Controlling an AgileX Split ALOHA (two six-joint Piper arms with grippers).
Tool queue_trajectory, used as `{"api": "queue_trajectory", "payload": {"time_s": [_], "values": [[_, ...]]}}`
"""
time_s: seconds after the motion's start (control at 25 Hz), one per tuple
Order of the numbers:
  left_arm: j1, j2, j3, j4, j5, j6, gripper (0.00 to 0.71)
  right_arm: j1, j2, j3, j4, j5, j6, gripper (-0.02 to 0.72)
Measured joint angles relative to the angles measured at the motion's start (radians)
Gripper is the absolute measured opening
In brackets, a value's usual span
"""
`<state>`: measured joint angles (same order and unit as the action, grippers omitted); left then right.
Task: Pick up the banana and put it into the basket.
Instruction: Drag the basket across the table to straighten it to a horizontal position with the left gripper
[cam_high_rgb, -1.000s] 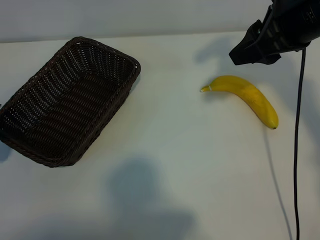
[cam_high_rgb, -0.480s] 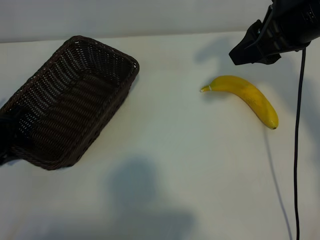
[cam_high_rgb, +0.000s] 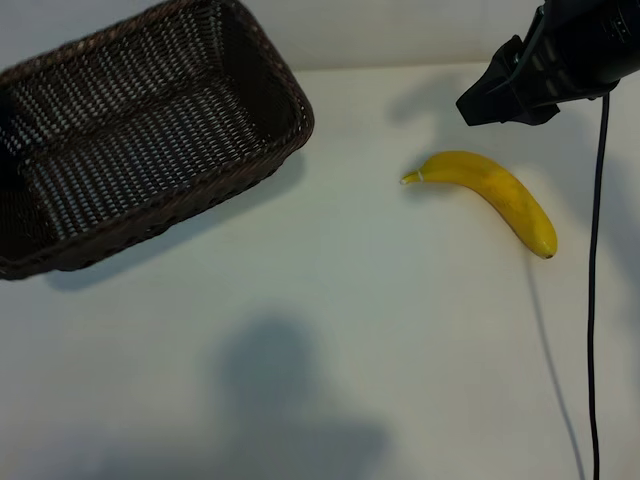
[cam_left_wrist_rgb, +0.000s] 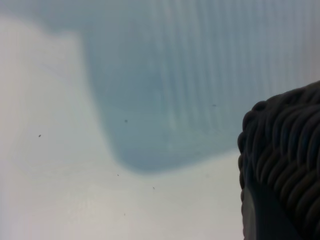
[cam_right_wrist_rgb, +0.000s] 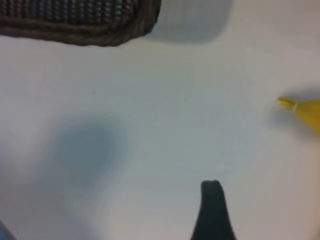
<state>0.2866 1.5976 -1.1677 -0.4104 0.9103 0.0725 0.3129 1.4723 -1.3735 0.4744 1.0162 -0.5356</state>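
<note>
Basket (cam_high_rgb: 150, 130): upper left, raised and tilted off the table (cam_high_rgb: 320, 330), rim clamped by the left gripper (cam_left_wrist_rgb: 267, 210). Banana (cam_high_rgb: 490, 195): flat on the table, centre-right, well apart. Right gripper (cam_high_rgb: 505, 95): above the banana, fingers apart, empty.

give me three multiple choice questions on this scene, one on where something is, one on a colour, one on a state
1. Where is the banana?
A. in the basket
B. on the table, right of the basket
C. in a gripper

2. What colour is the basket?
A. dark brown
B. white
C. green

3. What state is the basket in?
A. flat on the table
B. upside down
C. tilted, raised off the table

Answers: 1 B, it lies on the white table below the right gripper. 2 A, its wicker is dark brown. 3 C, its shadow falls apart from it underneath.
</note>
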Motion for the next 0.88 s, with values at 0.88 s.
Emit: {"api": "queue_trajectory", "payload": {"time_s": [0.88], "values": [[-0.335,0.489,-0.405,0.019,0.068,0.094,0.172,0.0,0.0,0.0,0.004,-0.011,0.001,0.525]]}}
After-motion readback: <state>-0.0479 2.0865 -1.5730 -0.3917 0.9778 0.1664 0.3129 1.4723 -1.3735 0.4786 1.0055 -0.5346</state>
